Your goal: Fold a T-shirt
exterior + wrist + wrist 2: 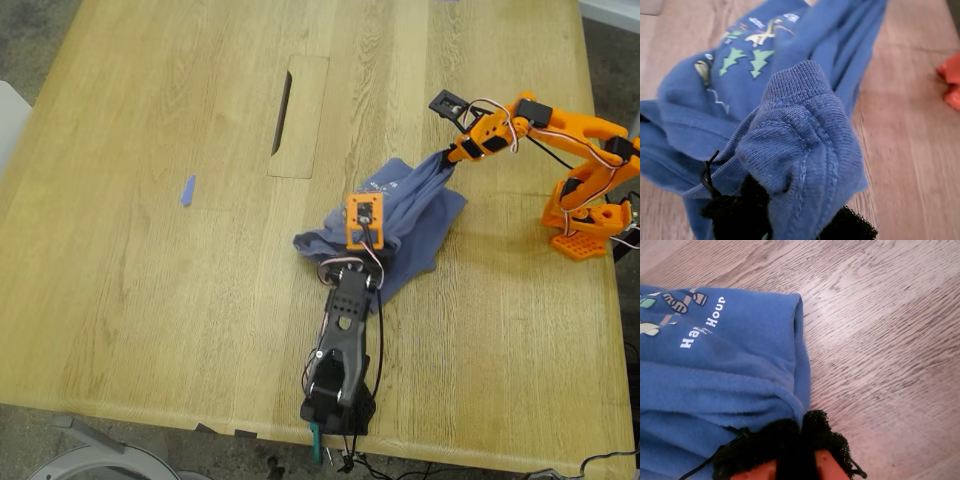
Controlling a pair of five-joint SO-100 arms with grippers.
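In the exterior view the T-shirt (pixel 400 215) lies bunched mid-table (pixel 150 300). In the first wrist view my first gripper (pixel 790 210) is clamped on its ribbed edge. In the second wrist view my second gripper (pixel 790 445) pinches a fold.

1. The wooden table (pixel 150 250) has a long slot (pixel 283 112) cut in it.
2. The T-shirt (pixel 415 215) lies bunched up on the table.
3. A small blue scrap (pixel 187 190) lies well apart from my first gripper (pixel 365 240).
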